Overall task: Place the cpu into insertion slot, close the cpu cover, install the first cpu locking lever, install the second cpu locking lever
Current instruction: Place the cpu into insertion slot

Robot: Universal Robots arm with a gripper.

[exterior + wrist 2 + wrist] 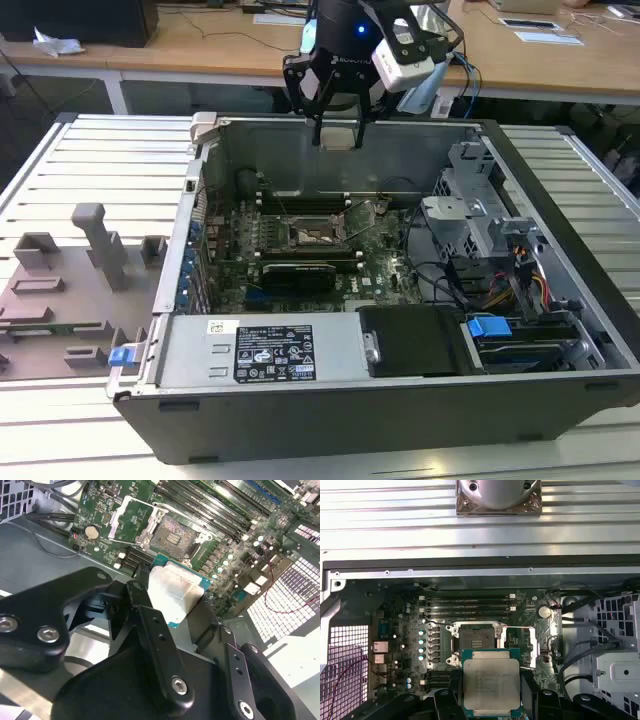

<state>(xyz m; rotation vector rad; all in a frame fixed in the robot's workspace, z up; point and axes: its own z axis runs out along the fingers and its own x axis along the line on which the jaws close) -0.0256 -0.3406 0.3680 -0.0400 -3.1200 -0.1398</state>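
A ridged metal table [90,160] carries an open computer case [400,400], a green board [380,270] flat inside. The arm hangs above the case's far wall, its gripper [338,130] clamped on the cpu [491,682], a square silvery chip edged green, well above the bare dark insertion slot [475,642], whose cpu cover [534,647] stands open beside it.

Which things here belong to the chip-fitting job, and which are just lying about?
Job: chip held in the hand, empty socket, open metal cover.
Lying about: coin battery, grey holders, power supply box.
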